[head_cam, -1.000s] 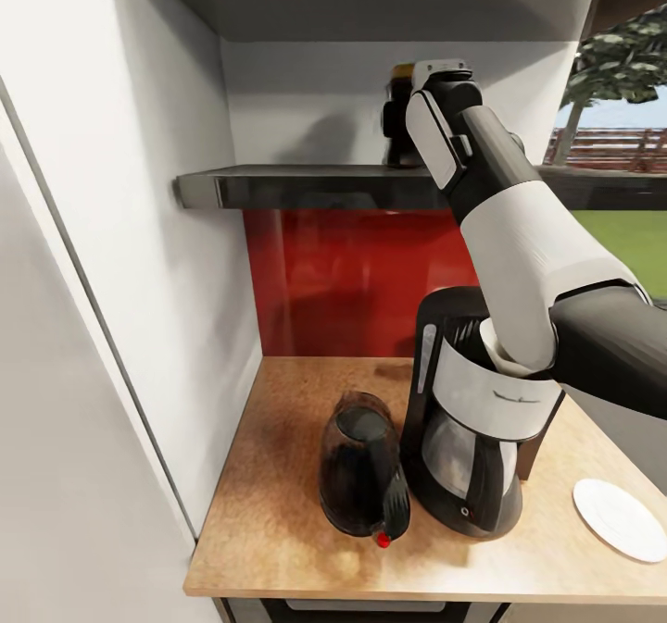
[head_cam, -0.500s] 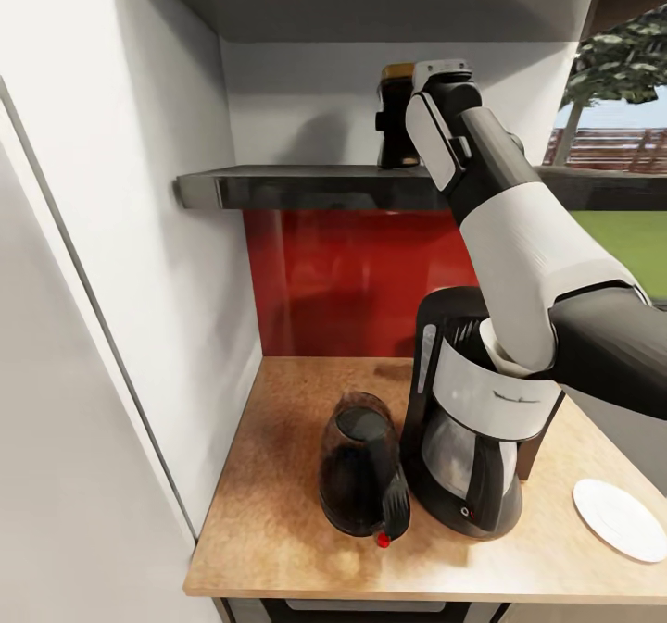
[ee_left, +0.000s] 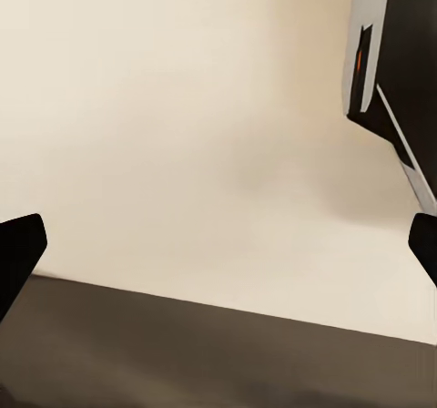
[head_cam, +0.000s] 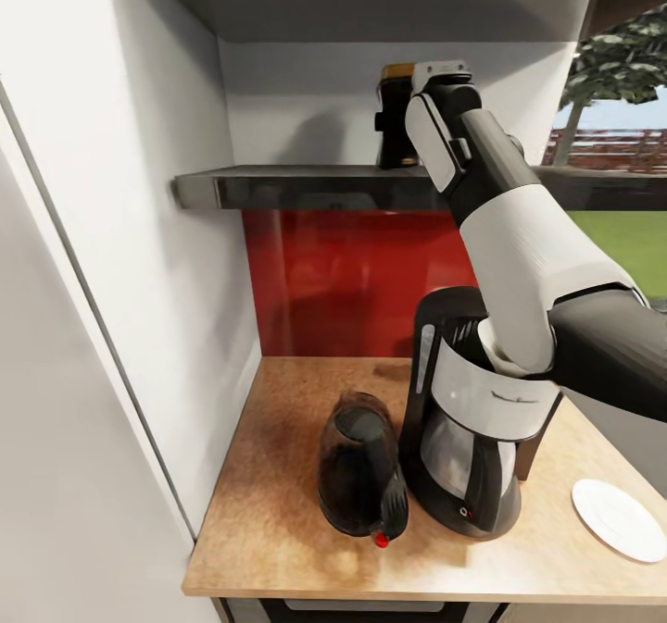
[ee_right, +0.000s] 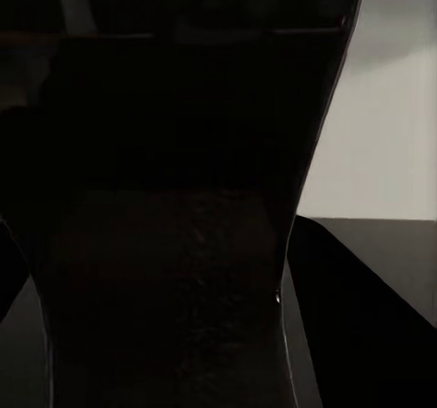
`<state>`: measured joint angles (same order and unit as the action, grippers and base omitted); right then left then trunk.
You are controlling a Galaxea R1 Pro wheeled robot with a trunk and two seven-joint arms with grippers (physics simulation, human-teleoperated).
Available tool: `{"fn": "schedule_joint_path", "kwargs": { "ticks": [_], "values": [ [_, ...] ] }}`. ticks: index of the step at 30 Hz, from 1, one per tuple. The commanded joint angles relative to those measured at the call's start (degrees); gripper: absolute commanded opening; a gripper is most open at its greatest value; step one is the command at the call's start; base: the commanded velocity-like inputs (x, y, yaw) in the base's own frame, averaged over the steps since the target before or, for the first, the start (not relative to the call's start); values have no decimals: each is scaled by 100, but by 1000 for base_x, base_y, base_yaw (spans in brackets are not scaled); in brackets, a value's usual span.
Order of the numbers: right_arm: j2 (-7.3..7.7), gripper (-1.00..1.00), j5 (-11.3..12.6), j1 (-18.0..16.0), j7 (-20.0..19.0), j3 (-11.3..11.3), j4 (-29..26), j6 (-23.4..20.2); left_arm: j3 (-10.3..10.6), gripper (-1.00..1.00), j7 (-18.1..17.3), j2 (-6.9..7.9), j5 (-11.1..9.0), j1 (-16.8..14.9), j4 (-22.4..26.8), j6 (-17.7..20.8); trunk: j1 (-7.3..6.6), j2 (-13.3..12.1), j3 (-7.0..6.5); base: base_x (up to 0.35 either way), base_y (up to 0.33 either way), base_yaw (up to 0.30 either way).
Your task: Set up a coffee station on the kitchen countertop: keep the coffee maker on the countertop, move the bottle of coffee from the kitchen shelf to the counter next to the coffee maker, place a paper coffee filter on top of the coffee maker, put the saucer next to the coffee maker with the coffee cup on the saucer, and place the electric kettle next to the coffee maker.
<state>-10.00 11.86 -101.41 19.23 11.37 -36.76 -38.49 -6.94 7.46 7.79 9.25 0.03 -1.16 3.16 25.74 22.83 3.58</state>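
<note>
Reaching at the bottle [head_cam: 396, 114], rigid, probably slick, take its waist; your right gripper's [head_cam: 408, 116] closure can't be told.

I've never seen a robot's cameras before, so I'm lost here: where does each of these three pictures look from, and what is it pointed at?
Head view: from the robot's head, looking forward and down at the countertop with electric kettle, coffee maker and saucer; its right arm reaches up to the shelf.
Left wrist view: near the left gripper, facing a pale wall; two dark fingertips show.
Right wrist view: near the right gripper, pressed close to the dark bottle of coffee.
Shared: head and right wrist views both see that bottle.
</note>
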Motion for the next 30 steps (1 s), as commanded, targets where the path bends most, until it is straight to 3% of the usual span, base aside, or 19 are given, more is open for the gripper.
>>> {"fn": "schedule_joint_path", "kwargs": {
  "ticks": [1,13,30],
  "values": [
    [0,-100,124,-2,54,14,12,-18,-48,100,15,-5,64,-2,8,18,4,9,13,0,-129,0],
    [0,-100,124,-2,54,15,-17,-18,-42,100,18,-23,68,-3,9,18,4,9,10,0,-255,-10],
    [0,-100,124,-2,63,17,-22,-18,-50,100,23,-17,64,-3,7,10,4,9,-79,-45,-270,-234]
  ]
}}
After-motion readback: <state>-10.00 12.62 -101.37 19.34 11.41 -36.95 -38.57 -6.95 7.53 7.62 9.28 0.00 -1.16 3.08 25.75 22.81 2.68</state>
